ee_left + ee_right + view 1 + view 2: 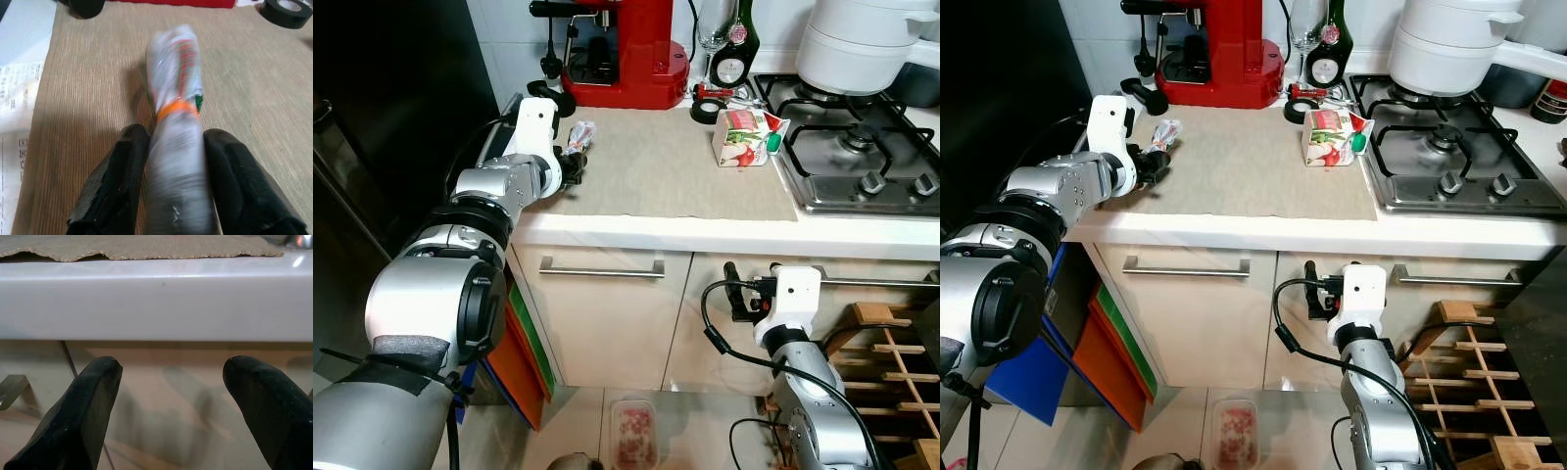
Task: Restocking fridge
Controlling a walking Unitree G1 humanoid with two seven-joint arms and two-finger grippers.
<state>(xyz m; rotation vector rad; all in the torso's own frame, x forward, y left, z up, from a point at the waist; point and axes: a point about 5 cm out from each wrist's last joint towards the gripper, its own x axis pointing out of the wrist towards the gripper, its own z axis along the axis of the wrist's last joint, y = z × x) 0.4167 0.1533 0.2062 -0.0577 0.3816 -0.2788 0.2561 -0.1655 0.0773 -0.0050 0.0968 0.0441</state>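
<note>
A clear plastic-wrapped packet with an orange band is above the beige mat at the counter's left. My left gripper reaches over the mat and is open around the packet's near end, one black finger on each side. A small red, white and green carton stands on the mat's right part near the hob. My right gripper hangs below the counter edge in front of the drawers, open with nothing between its fingers.
A red coffee machine, a dark bottle, a wine glass and black tape line the back. A gas hob with a white pot is on the right. A wooden rack stands low right; a tray of meat lies on the floor.
</note>
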